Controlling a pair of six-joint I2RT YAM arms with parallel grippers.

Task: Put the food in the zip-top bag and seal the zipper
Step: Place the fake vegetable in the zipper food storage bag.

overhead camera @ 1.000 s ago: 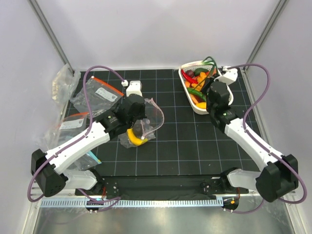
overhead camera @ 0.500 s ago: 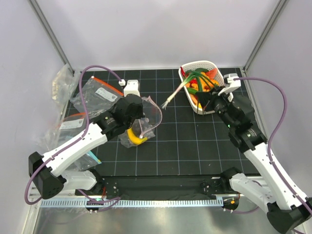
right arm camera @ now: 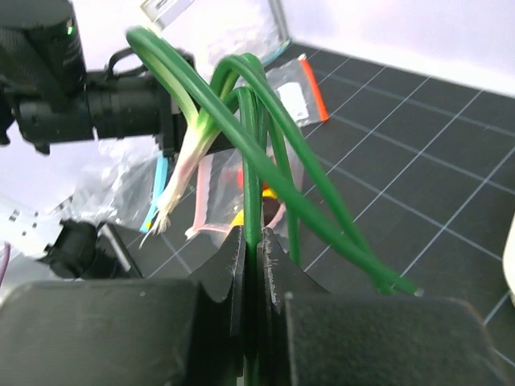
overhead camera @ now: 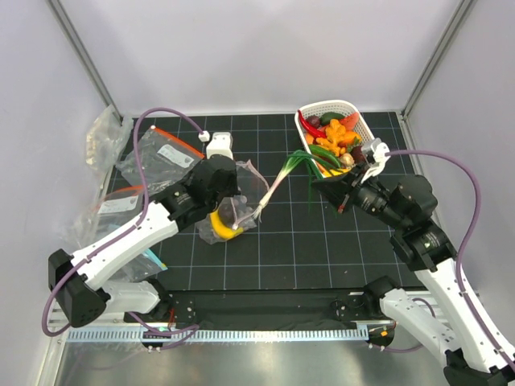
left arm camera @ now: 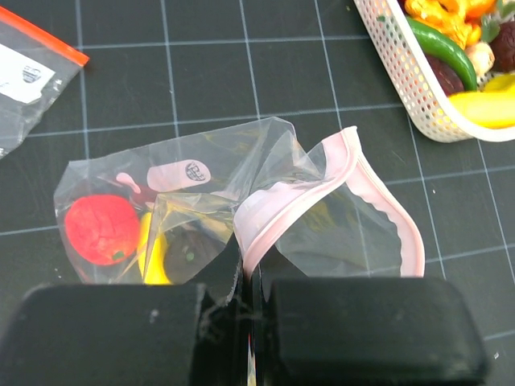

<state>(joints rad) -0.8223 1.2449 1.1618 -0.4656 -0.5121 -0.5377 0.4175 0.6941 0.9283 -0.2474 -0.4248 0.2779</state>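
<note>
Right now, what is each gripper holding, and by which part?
The left gripper pinches the zip-top bag by its pink zipper edge. The right gripper clamps a green onion by its green leaves, white root end free.

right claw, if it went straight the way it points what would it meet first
Probably the mouth of the zip-top bag, pinched by the left claw; the spring onion the right claw grips leads. Depth unclear.

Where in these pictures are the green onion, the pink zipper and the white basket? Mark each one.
green onion [right arm camera: 251, 161]: right wrist view, on the upright green stem.
pink zipper [left arm camera: 286, 209]: left wrist view, on the strip's folded left stretch.
white basket [left arm camera: 401, 79]: left wrist view, on its perforated side wall.
</note>
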